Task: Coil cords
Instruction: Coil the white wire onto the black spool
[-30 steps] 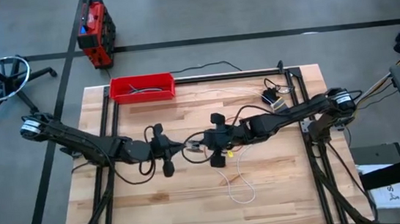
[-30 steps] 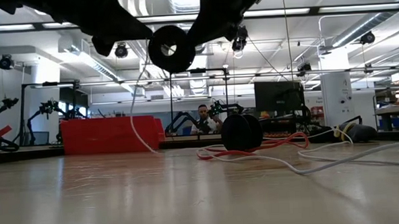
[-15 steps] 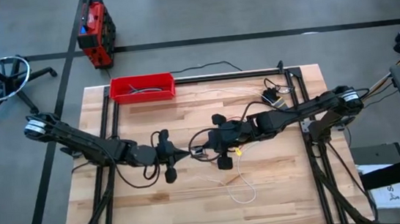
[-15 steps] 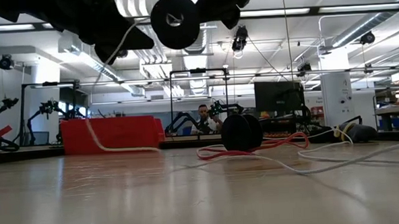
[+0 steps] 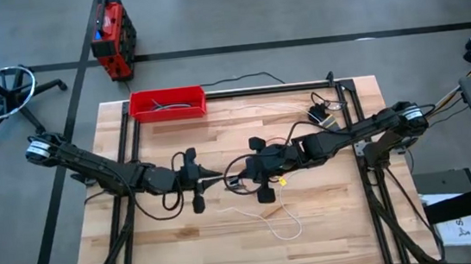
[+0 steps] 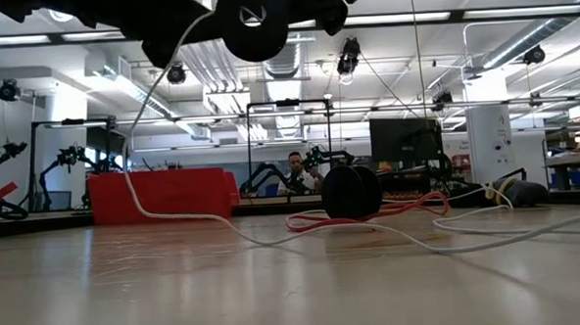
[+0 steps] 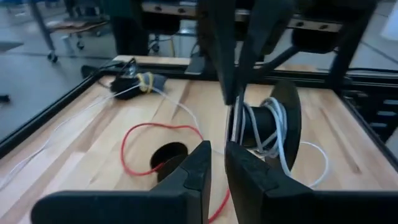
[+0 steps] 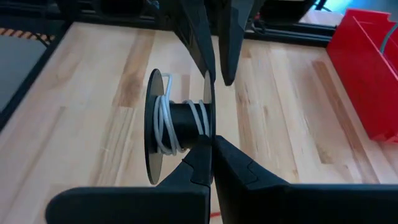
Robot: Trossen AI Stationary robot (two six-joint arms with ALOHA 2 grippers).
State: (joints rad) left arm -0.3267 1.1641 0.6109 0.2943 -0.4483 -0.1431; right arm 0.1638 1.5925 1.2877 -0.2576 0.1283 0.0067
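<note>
From above, the left gripper (image 5: 216, 182) and right gripper (image 5: 238, 180) meet mid-table. Low down, the thin white cord (image 6: 274, 238) trails off a black round spool (image 6: 253, 23) held aloft. Wrist views show the right fingers (image 8: 205, 163) pinching the spool's flange and the left fingers (image 7: 202, 168) nearly pressed together; the thin red cord (image 7: 151, 132) lies looped on the table.

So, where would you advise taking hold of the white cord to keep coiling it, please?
Pinch the white cord on the free stretch hanging just off the black spool that the right gripper holds above the table. Come in sideways, across the cord: there it hangs clear in the air, while farther along it lies flat on the wood.
</note>
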